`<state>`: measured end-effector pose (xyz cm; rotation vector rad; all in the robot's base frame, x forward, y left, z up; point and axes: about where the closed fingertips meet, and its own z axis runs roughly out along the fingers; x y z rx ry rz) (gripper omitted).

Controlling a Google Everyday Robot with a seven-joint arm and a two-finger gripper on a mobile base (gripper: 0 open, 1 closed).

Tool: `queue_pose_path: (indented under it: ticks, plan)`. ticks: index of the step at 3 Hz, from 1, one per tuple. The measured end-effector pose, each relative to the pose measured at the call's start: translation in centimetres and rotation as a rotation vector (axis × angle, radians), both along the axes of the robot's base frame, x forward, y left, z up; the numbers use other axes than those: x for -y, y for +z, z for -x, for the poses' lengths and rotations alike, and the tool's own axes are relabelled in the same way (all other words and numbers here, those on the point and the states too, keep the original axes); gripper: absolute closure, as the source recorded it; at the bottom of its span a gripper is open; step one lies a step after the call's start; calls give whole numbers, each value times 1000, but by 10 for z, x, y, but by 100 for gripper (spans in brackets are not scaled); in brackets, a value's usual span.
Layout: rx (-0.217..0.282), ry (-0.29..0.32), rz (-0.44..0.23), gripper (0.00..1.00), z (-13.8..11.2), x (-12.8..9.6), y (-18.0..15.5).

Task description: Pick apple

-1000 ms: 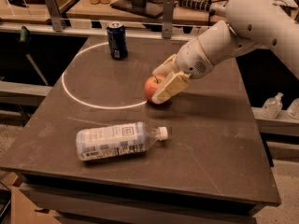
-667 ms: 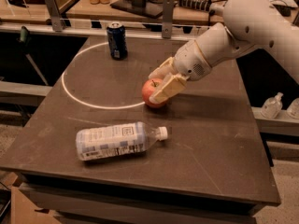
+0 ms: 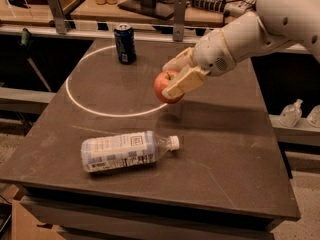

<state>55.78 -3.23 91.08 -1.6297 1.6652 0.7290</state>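
Observation:
The apple (image 3: 163, 85) is red-orange with a short dark stem. It hangs above the dark table (image 3: 235, 164), near the white ring's right side, with its shadow on the table beside it. My gripper (image 3: 175, 79) is shut on the apple, one cream finger (image 3: 184, 82) across its front and the other behind it. The white arm reaches in from the upper right.
A dark blue soda can (image 3: 124, 44) stands at the back of the white ring (image 3: 80, 104). A clear plastic bottle (image 3: 127, 150) with a white cap lies on its side near the front. A bench with cables and bottles runs behind the table.
The gripper has lifted the apple off the table and carried it up. The can and bottle have not moved.

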Motion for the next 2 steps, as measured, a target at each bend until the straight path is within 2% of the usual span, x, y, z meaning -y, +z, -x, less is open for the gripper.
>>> queue_pose_path:
  ticks: [1, 2]
  plan:
    - [52, -25, -9, 100, -3, 4, 28]
    - [56, -26, -10, 100, -3, 4, 31]
